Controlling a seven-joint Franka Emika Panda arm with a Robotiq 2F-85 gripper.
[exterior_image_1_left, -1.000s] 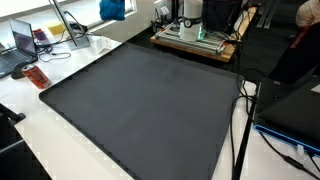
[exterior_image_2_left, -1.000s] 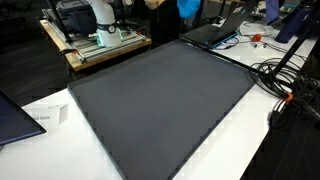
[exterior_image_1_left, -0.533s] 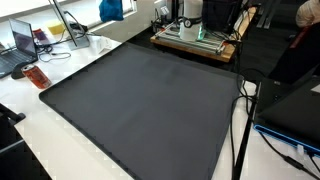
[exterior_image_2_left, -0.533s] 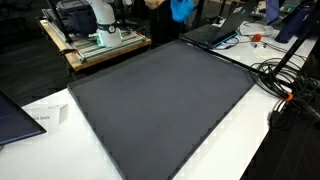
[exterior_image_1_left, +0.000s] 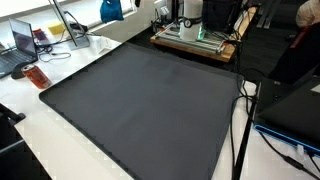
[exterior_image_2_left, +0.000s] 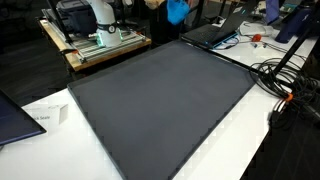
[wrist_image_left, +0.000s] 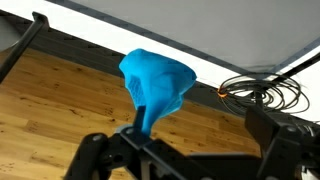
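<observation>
Dark grey rectangular mat (exterior_image_1_left: 140, 100) covers most of a white table (exterior_image_1_left: 60, 130) in an exterior view, and we count nothing lying on it. The one bright blue crumpled cloth (exterior_image_1_left: 112, 9) shows at the very top, beyond the table's far side, near one open laptop (exterior_image_1_left: 22, 40). We cannot make out the claw there. In an exterior view the cloth (exterior_image_2_left: 178, 10) hangs high past the mat's far edge, well apart from the white robot base (exterior_image_2_left: 100, 15), above one open laptop (exterior_image_2_left: 212, 32). In the wrist view the gripper (wrist_image_left: 182, 140) stands with its jaws wide. The cloth (wrist_image_left: 155, 85) narrows to a tail that touches the black frame toward one side, with no pads pressed on it. Behind it we see wooden plank floor (wrist_image_left: 60, 110) and one coil of black cable (wrist_image_left: 262, 95). We judge the work not yet done: the cloth is off the mat and out over the floor, and the grip is released. What is left is for the cloth to come fully free onto the mat, and it has not yet. Our count is one cloth, one mat, one claw.
</observation>
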